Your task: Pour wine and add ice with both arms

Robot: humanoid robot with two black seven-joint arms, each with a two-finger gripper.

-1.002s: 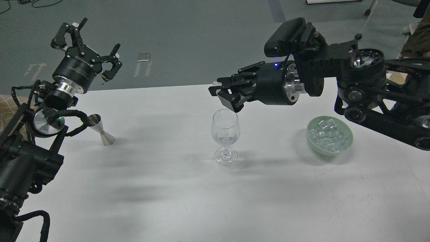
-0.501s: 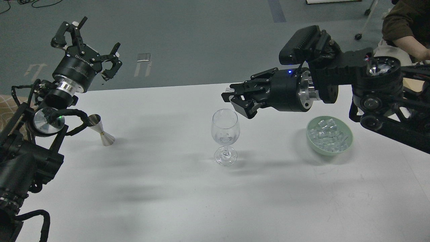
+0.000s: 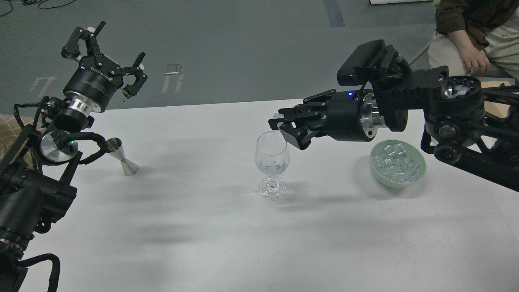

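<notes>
White worktop (image 3: 202, 227), grey floor behind. Our right gripper (image 3: 284, 129) fingers look pressed together beside the wine glass (image 3: 272, 159) rim; contents unclear. Left gripper (image 3: 106, 52) spread, idle. Ice (image 3: 395, 161) sits in green bowl (image 3: 417, 175). Risk: knuckle clips rim, glass topples.

a lab: taped grey floor (image 3: 243, 48), bare white table (image 3: 243, 243), seated onlooker (image 3: 474, 24).

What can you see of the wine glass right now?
The wine glass is clear and stemmed, with a round bowl, short stem and foot. It stands upright near the middle of the white table. The bowl holds something clear at the bottom, hard to identify. The right gripper sits close by its rim, upper right; contact can't be told.
</notes>
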